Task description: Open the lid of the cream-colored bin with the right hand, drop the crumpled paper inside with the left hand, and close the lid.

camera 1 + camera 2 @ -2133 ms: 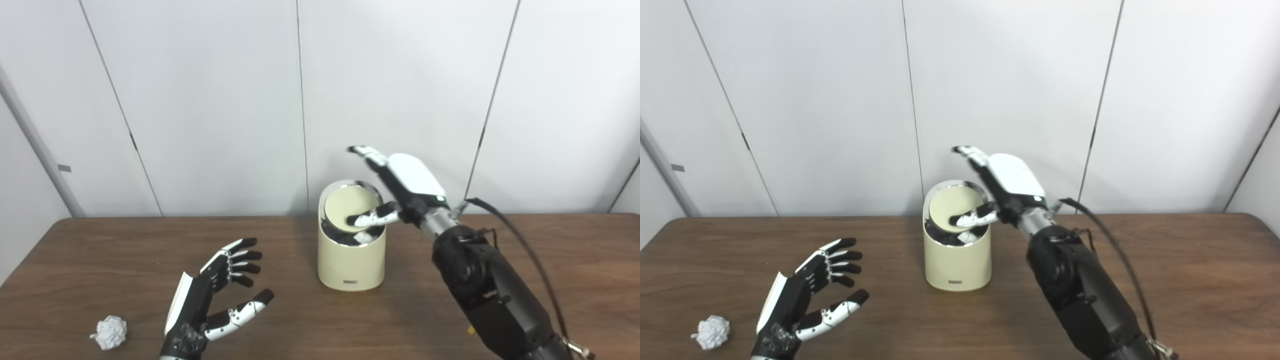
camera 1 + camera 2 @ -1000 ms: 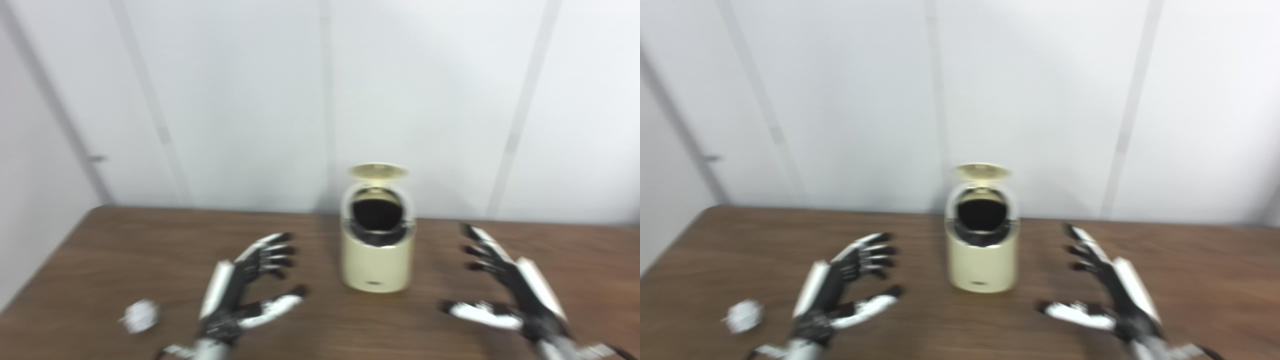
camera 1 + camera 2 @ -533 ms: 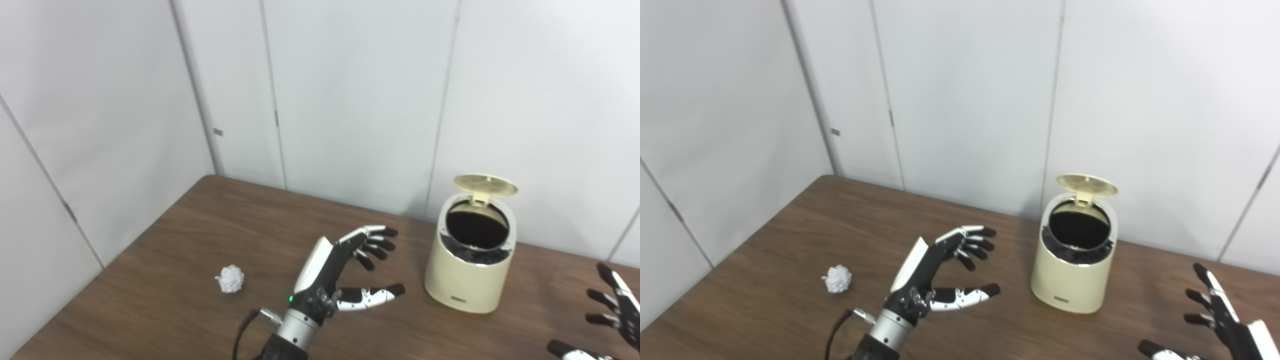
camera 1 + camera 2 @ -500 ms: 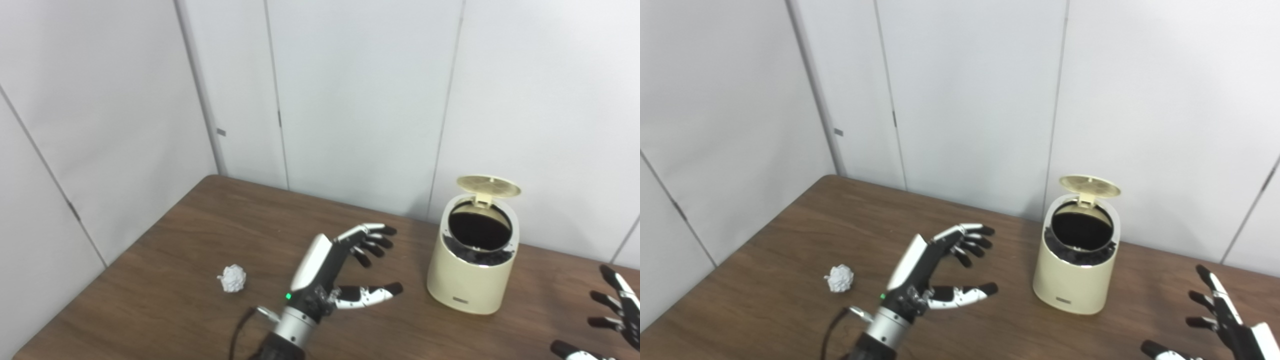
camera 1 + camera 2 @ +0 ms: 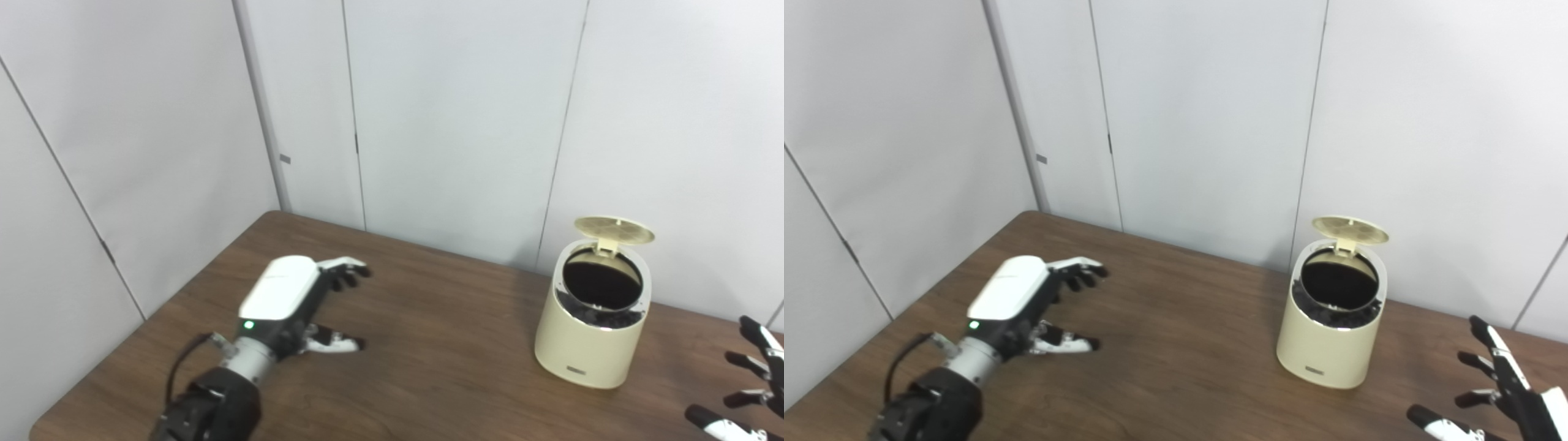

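Note:
The cream-colored bin [image 5: 589, 343] stands on the brown table [image 5: 429, 343] at the right, with its round lid [image 5: 614, 229] tipped up and its dark inside showing. My left hand [image 5: 294, 303] is palm down, low over the table at the left, with its fingers spread and its thumb out. The crumpled paper is not in sight; the spot where it lay is covered by this hand. My right hand [image 5: 1500, 392] is open and empty at the bottom right, well clear of the bin.
White wall panels [image 5: 459, 122] stand close behind the table and along its left side. The table's left edge [image 5: 92, 373] runs just beside my left forearm. Bare tabletop lies between my left hand and the bin.
My left hand has swung left and turned palm down over the paper, which no longer shows. The view has shifted a lot. The bin's lid now stands open, and my right hand has moved away from the bin.

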